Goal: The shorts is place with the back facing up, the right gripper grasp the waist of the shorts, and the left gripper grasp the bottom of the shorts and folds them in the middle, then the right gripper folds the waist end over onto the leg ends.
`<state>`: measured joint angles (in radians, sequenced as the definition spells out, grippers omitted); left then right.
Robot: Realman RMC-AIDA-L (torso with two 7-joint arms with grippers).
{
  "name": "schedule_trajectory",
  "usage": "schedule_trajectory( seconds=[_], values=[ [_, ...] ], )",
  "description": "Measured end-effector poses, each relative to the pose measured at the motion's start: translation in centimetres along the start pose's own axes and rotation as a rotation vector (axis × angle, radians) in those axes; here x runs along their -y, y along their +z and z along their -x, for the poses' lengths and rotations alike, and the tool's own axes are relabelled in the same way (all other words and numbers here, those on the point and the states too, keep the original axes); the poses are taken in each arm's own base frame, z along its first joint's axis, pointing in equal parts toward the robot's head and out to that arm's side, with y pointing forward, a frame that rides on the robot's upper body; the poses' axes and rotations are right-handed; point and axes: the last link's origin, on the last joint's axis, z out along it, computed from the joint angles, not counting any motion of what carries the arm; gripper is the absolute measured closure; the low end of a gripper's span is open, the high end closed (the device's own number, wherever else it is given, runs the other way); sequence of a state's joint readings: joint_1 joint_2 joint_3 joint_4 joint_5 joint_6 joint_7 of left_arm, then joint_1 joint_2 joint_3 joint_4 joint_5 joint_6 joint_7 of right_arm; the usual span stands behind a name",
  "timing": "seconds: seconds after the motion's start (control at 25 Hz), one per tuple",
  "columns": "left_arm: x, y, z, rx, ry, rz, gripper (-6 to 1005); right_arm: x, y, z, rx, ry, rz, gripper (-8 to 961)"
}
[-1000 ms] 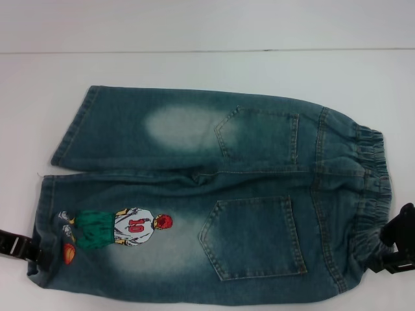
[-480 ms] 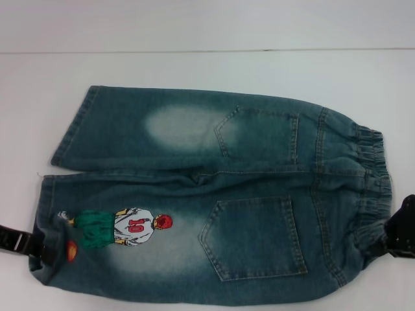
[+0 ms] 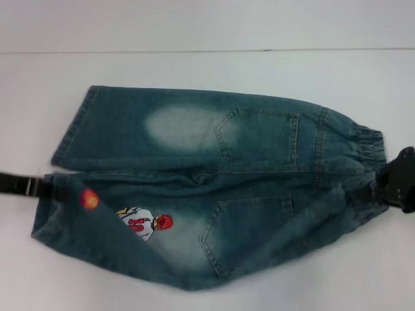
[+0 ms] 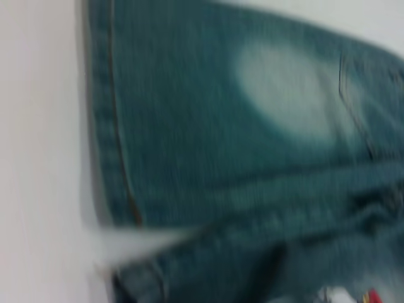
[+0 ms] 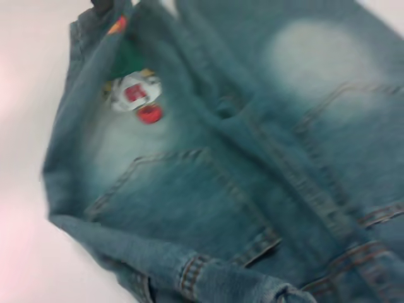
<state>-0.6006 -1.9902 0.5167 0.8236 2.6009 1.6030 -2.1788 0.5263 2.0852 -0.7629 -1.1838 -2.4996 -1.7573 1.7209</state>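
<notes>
Blue denim shorts (image 3: 214, 162) lie back side up on the white table, waist to the right, leg ends to the left. The near half is lifted and curling over toward the far half, partly hiding the embroidered basketball player patch (image 3: 142, 225). My left gripper (image 3: 45, 188) is shut on the near leg's hem at the left. My right gripper (image 3: 386, 186) is shut on the near part of the elastic waist at the right. The right wrist view shows the raised fold (image 5: 158, 252) and the patch (image 5: 136, 95); the left wrist view shows the far leg's hem (image 4: 110, 126).
The white table (image 3: 207, 71) extends around the shorts, with a thin seam line running across it behind them (image 3: 207, 50). Bare table shows in front of the shorts (image 3: 78, 285).
Both grippers have risen and moved away from me, pulling the near edge of the shorts up and over. The near leg now folds toward the far leg and covers part of the patch.
</notes>
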Motion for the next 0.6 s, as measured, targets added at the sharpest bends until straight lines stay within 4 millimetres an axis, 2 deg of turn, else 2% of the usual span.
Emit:
schedule_trajectory(
  seconds=[0.36,0.6],
  values=[
    [0.4,-0.3,-3.9,-0.188,0.051,-0.062,977,1.4,-1.9,0.1,0.111,0.039,-0.085,889],
    [0.8,0.2,-5.8,-0.281,0.055,-0.129,977,2.5,-2.8,0.1,0.191,0.069,-0.161,884]
  ],
)
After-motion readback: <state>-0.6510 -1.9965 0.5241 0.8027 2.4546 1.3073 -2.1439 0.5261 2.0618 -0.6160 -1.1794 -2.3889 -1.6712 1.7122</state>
